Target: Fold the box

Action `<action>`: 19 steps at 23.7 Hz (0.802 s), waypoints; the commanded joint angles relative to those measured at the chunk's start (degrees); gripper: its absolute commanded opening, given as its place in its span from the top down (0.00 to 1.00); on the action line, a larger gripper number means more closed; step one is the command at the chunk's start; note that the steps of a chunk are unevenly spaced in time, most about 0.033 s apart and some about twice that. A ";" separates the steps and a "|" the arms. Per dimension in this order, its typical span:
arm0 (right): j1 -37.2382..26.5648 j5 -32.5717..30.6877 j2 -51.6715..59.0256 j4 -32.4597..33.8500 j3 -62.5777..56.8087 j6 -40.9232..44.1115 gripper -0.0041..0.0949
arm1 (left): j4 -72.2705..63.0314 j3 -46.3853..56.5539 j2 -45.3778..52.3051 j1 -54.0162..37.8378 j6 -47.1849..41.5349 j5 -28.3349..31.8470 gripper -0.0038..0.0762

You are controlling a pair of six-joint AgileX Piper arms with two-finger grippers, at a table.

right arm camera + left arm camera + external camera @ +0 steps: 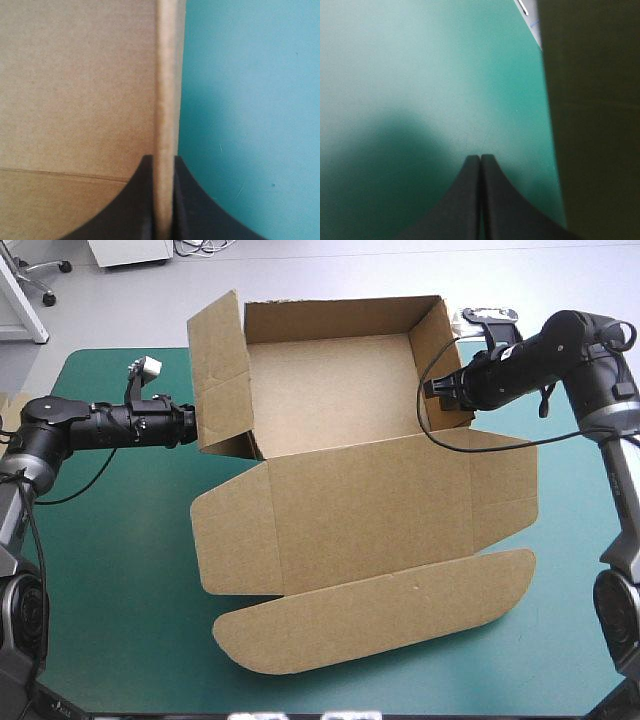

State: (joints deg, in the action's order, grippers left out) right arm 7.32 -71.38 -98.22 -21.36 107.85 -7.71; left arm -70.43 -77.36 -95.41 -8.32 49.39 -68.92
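Black fingers [142, 200] of the right gripper [163, 159] pinch the upright right wall [432, 340] of the brown box [330, 390]. It sits mid-table on the teal-green cover [120, 540], lid [370, 625] flat toward the near edge. Just outside the left wall [222, 380], the left gripper [480, 156] has its fingers pressed together.

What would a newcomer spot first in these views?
The brown box fills the middle of the table, with walls raised at the far half and its lid flat toward the near edge. The right claw is shut on the right wall's edge. The left claw, shut and empty, sits just outside the left wall.
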 commanded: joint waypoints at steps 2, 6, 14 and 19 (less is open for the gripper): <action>0.02 -0.13 0.51 -2.31 1.65 -0.63 0.99 | -6.46 -1.48 2.82 0.29 0.70 -2.61 0.97; 0.02 -0.13 -0.62 -2.42 1.65 -0.87 0.99 | -8.04 -1.48 2.82 0.29 0.94 -4.35 0.97; 0.02 -0.13 -2.37 -2.34 1.65 -0.99 0.99 | -11.67 -1.48 2.82 0.29 2.24 -4.98 0.97; 0.99 -0.03 -3.05 -1.75 1.65 -0.99 0.99 | -11.90 -1.48 2.95 0.29 2.67 -4.98 0.91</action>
State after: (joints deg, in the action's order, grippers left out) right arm 7.68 -71.38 -104.07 -20.77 107.85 -8.63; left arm -77.08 -77.36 -95.41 -8.32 51.78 -68.90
